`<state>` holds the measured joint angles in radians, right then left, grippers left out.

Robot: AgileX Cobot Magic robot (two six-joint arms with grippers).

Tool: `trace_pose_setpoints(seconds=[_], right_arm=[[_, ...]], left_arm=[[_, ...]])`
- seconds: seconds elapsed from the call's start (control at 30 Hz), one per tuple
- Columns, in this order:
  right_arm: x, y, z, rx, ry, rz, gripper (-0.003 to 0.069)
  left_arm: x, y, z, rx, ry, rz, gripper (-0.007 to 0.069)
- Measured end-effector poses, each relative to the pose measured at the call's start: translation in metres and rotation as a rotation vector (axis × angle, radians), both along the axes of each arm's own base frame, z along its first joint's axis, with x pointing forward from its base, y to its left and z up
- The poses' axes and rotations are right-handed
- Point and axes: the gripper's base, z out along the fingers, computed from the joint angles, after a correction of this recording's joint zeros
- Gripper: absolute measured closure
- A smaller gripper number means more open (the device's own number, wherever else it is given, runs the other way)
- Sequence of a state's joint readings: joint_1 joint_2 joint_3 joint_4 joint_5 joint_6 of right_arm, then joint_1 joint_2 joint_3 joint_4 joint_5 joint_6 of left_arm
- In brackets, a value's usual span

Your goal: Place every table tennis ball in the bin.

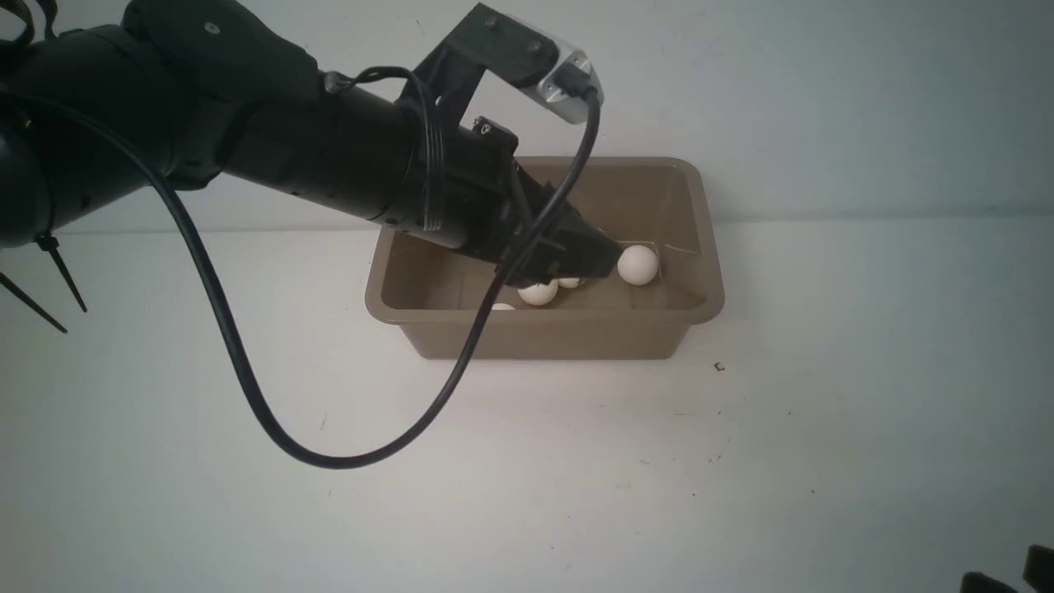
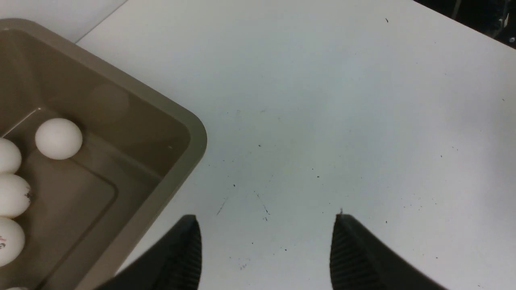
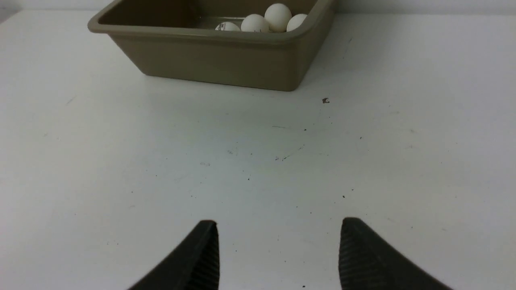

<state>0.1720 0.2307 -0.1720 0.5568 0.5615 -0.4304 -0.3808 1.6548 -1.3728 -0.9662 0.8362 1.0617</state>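
The taupe bin [image 1: 543, 338] stands at the back middle of the white table. Several white table tennis balls lie in it: one [image 1: 637, 264] towards its right end, others [image 1: 538, 292] nearer the middle. My left arm reaches over the table, and my left gripper [image 1: 605, 262] is high above it, in front of the bin. The left wrist view shows this gripper [image 2: 266, 221] open and empty, with the bin [image 2: 133, 88] and a ball [image 2: 58, 138] beside it. My right gripper [image 3: 278, 225] is open and empty, low over the table, facing the bin [image 3: 217, 60] and its balls [image 3: 277, 16].
A black cable [image 1: 247, 387] hangs in a loop from the left arm in front of the bin. A small dark speck [image 1: 719, 366] lies on the table right of the bin. The right gripper [image 1: 1029, 572] only shows at the bottom right corner.
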Motion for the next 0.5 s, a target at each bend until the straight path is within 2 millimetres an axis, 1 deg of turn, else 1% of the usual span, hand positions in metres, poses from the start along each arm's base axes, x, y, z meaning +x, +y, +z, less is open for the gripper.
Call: trace_pose_setpoints(seconds=[0.17,0.23,0.33,0.4,0.43,0.5], right_arm=[[0.005,-0.005,0.008,-0.009,-0.101,-0.057,0.0288],[0.007,-0.008,0.011,-0.067,-0.161,-0.081,0.0288],[0.008,-0.011,0.01,-0.154,-0.189,-0.083,0.0288],[0.009,-0.013,0.002,-0.204,-0.203,-0.091,0.0288],[0.009,-0.013,0.001,-0.203,-0.205,-0.093,0.0288],[0.007,-0.014,-0.012,-0.208,-0.206,-0.1,0.0288]], left_arm=[[0.0,0.0,0.0,0.0,0.0,-0.001,0.023],[0.0,0.0,0.0,-0.004,0.002,0.0,0.023],[0.0,0.0,0.0,-0.006,0.003,0.0,0.023],[0.0,0.0,0.0,-0.006,0.002,0.0,0.023],[0.0,0.0,0.0,-0.007,0.003,0.0,0.023],[0.0,0.0,0.0,-0.006,0.004,-0.003,0.023]])
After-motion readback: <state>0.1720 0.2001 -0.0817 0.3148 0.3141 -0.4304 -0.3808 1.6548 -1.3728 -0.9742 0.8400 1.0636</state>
